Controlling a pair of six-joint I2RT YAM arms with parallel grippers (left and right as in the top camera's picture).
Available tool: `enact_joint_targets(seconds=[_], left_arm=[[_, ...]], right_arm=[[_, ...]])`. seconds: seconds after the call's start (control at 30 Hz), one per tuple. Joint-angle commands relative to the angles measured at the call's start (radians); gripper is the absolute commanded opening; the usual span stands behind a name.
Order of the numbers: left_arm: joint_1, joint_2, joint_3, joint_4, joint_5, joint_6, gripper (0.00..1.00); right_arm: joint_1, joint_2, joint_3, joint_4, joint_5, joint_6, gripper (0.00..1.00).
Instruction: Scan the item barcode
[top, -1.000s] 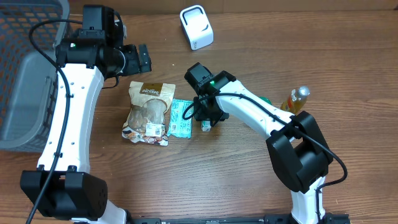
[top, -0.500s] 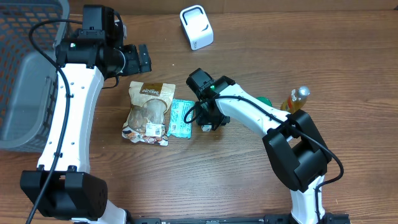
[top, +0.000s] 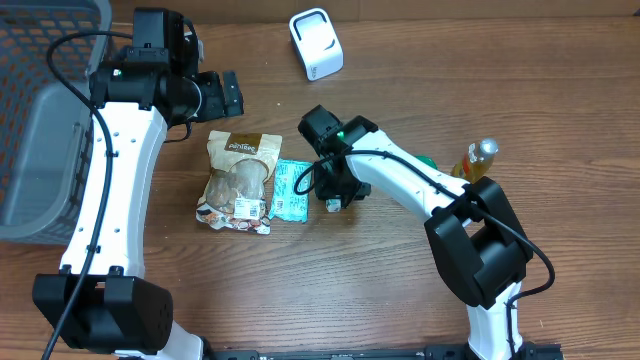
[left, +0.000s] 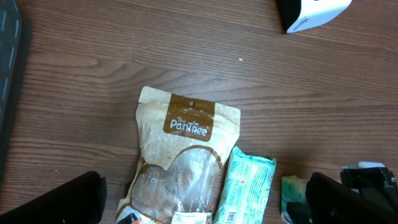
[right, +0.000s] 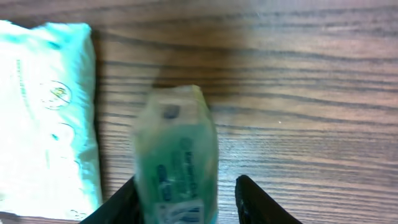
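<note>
A small green packet (right: 177, 155) with a white label stands between the fingers of my right gripper (right: 186, 186). It looks blurred against the sharp wood. The left finger presses against it and a thin strip of table shows beside the right finger. In the overhead view this gripper (top: 336, 196) hangs just right of a teal wipes pack (top: 291, 190). The white scanner (top: 316, 44) sits at the table's far edge, well away from it. My left gripper (top: 216, 94) is open and empty above a brown snack bag (top: 238, 178).
A grey mesh basket (top: 40, 120) fills the left side. A yellow bottle (top: 478, 160) and a green item (top: 428, 160) sit behind my right arm. In the left wrist view the snack bag (left: 183, 162), the wipes pack (left: 245, 186) and the scanner (left: 314, 11) show.
My right wrist has barely moved with the green packet between its fingers. The left arm and the items on the table have not moved.
</note>
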Motion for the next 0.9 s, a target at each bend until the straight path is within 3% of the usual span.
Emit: enact_joint_targets(seconds=[0.0,0.07,0.23,0.37,0.63,0.87], left_arm=[[0.003,0.002,0.014,0.001,0.01,0.011,1.0],[0.003,0.002,0.014,0.001,0.01,0.011,1.0],[0.003,0.002,0.014,0.001,0.01,0.011,1.0],[0.003,0.002,0.014,0.001,0.01,0.011,1.0],[0.003,0.002,0.014,0.001,0.01,0.011,1.0],[0.003,0.002,0.014,0.001,0.01,0.011,1.0]], right_arm=[[0.003,0.003,0.023,0.001,-0.001,-0.003,0.34],[0.004,0.003,0.023,0.0,0.0,-0.003,0.24],[-0.014,0.001,0.034,-0.037,0.016,-0.003,0.2],[-0.043,-0.003,0.093,-0.146,0.063,-0.002,0.06],[-0.027,-0.003,0.115,-0.189,0.085,0.001,0.11],[0.038,-0.003,0.068,-0.179,0.281,0.087,0.14]])
